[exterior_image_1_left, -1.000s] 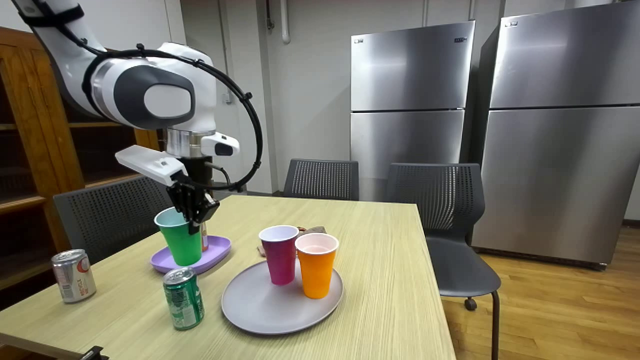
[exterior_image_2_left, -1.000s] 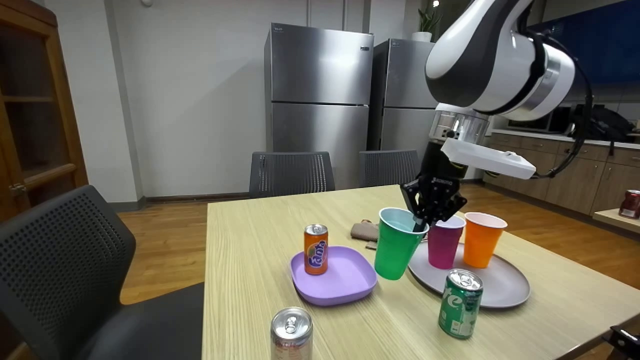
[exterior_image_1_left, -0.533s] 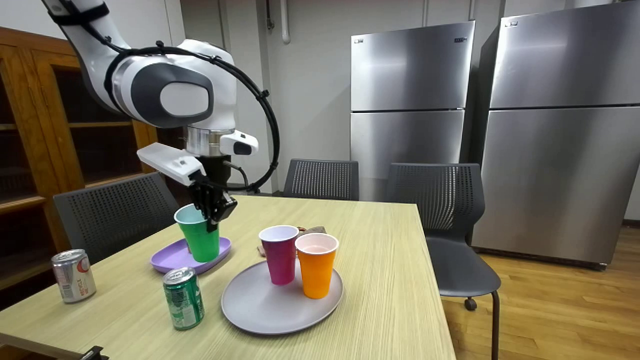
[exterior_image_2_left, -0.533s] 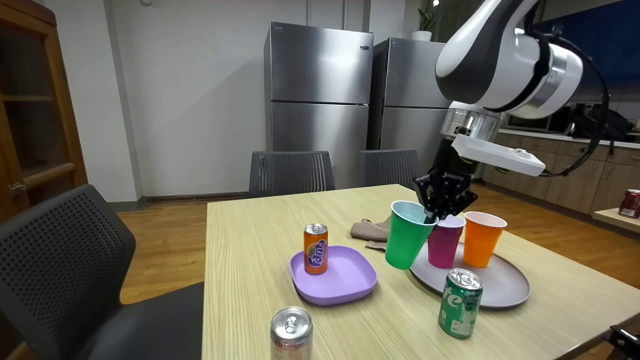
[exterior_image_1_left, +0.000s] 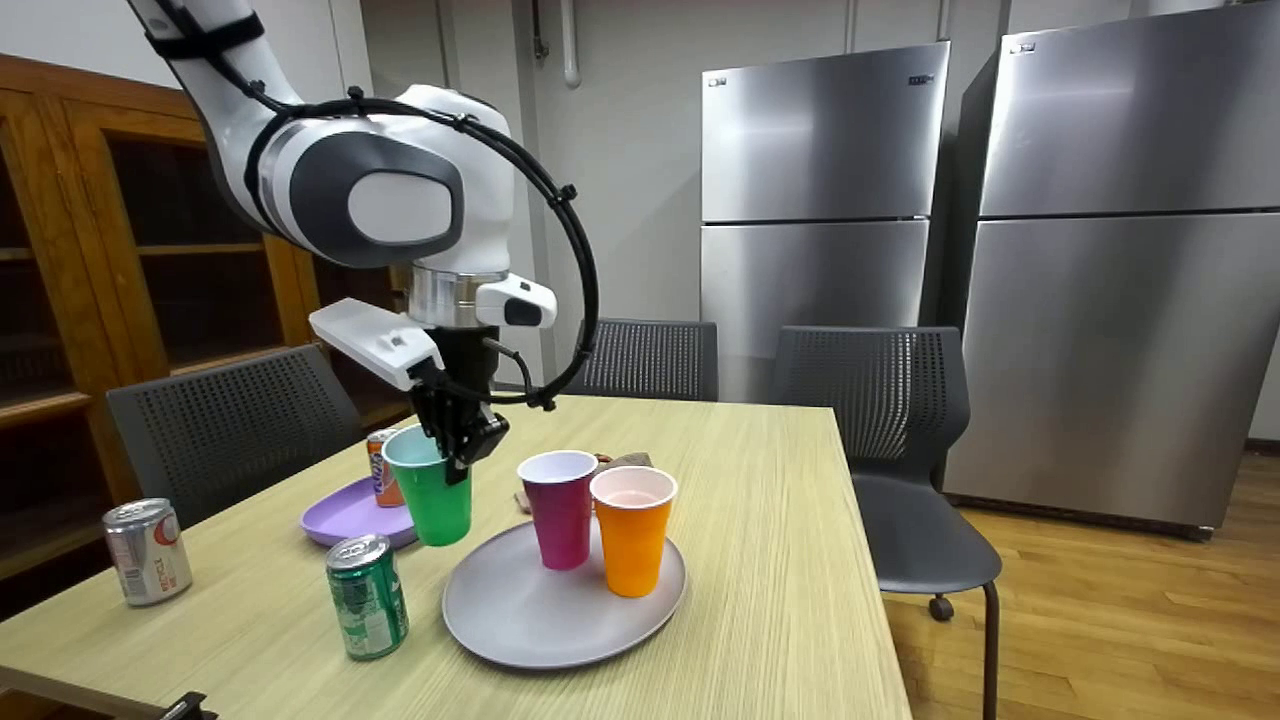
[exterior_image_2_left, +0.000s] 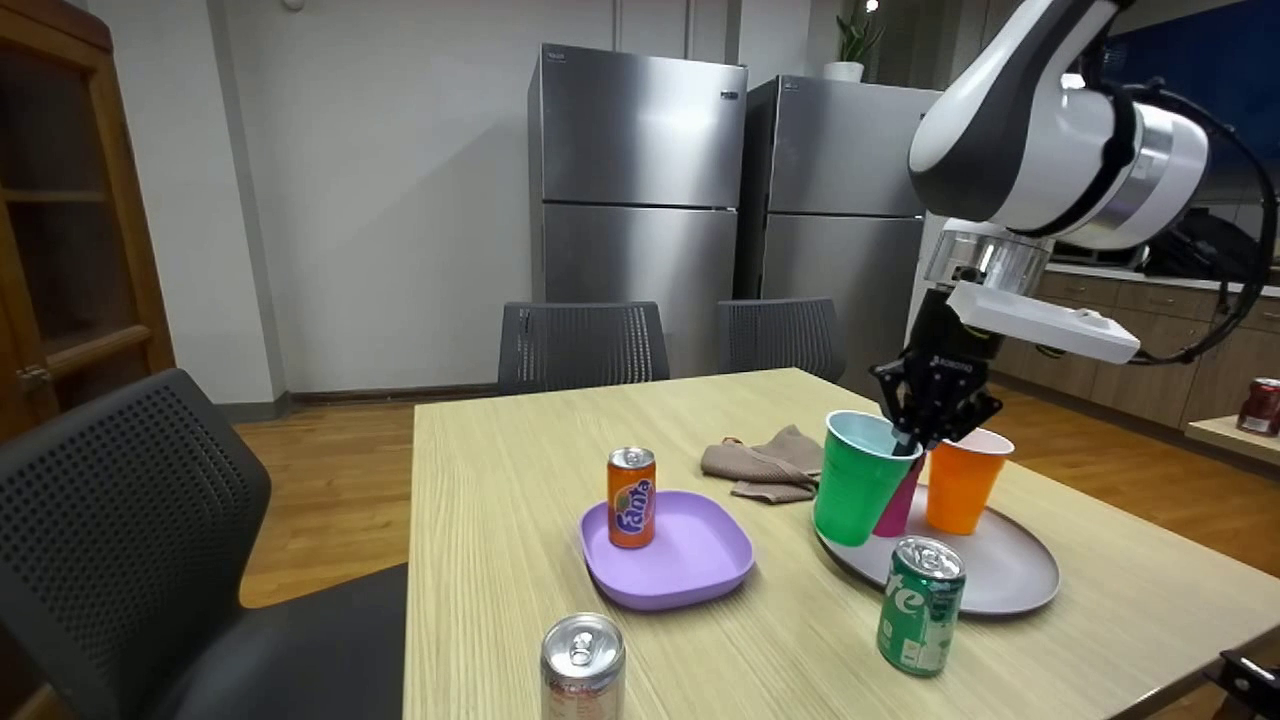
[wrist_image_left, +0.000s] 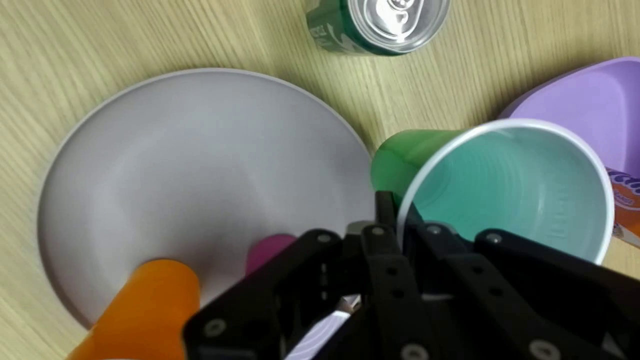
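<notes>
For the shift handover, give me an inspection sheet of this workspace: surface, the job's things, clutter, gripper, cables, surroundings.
Surface: pale wood-grain table.
Job's things: green cup, held tilted.
Clutter: orange cup and magenta cup on gray plate; Fanta can on purple plate; green can and silver can standing on the table; crumpled brown cloth.
Gripper: jaws shut across the green cup's wall at the rim.
Cables: black cable strapped along the arm, looping out beside it.
Surroundings: dark chairs, steel refrigerators, wooden cabinet.
</notes>
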